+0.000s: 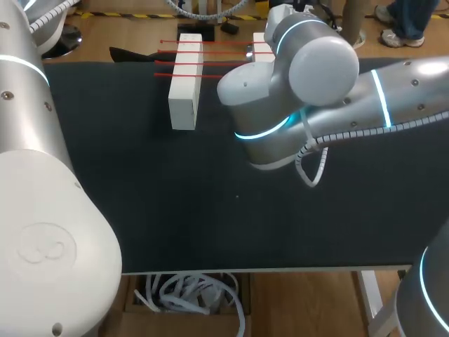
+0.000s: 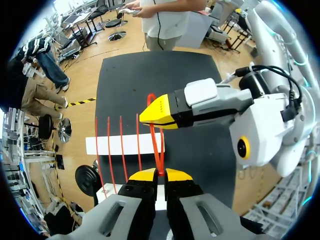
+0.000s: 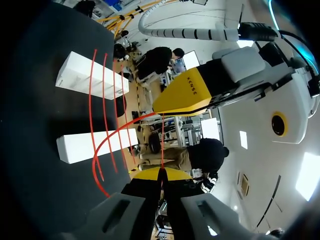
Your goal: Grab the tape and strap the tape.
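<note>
Two white blocks stand side by side at the far end of the black table, the left block point(image 1: 185, 84) in full sight and the right block point(image 1: 261, 48) mostly behind my right arm point(image 1: 316, 91). Several red tapes point(image 1: 210, 63) are stretched across both. In the left wrist view my left gripper point(image 2: 160, 174) is shut on a loose red tape point(image 2: 156, 145) that loops upward, over the blocks point(image 2: 125, 145). My right gripper point(image 3: 161, 174) is shut on the same red tape point(image 3: 107, 142), which arcs away beside the blocks point(image 3: 95, 145). The two grippers face each other closely; the head view hides both.
My left arm point(image 1: 42, 175) fills the head view's left side. The black table top point(image 1: 210, 210) stretches from the blocks to the front edge. A dark flat object point(image 1: 130, 55) lies at the far edge, left of the blocks.
</note>
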Motion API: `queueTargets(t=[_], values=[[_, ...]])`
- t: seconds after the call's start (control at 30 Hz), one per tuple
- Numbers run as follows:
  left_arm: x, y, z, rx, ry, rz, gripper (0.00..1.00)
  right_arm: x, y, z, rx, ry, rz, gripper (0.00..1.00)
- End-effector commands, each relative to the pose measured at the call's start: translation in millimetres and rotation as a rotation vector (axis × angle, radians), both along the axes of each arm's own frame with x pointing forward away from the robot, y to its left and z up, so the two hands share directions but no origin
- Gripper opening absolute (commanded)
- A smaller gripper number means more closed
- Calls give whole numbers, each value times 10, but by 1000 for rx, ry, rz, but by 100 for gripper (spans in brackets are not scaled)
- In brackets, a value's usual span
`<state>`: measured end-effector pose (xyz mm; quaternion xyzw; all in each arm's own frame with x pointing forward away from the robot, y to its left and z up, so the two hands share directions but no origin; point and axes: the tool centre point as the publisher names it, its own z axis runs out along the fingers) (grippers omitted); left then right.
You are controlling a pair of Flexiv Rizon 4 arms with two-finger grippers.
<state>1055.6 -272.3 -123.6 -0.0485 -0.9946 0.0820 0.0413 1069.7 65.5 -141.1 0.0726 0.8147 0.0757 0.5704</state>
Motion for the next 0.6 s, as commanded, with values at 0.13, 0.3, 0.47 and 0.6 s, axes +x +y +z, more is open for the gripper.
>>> queueTargets(t=[0.13,0.3,0.47,0.6], values=[[4,-1,9,4,2,0,0,4,26,16,-3,12,10,0],[4,-1,9,4,2,0,0,18,42,21,1,12,20,0],[4,-1,9,4,2,0,0,23,57,14,3,16,29,0],[4,-1,9,4,2,0,0,22,76,15,7,16,38,0]])
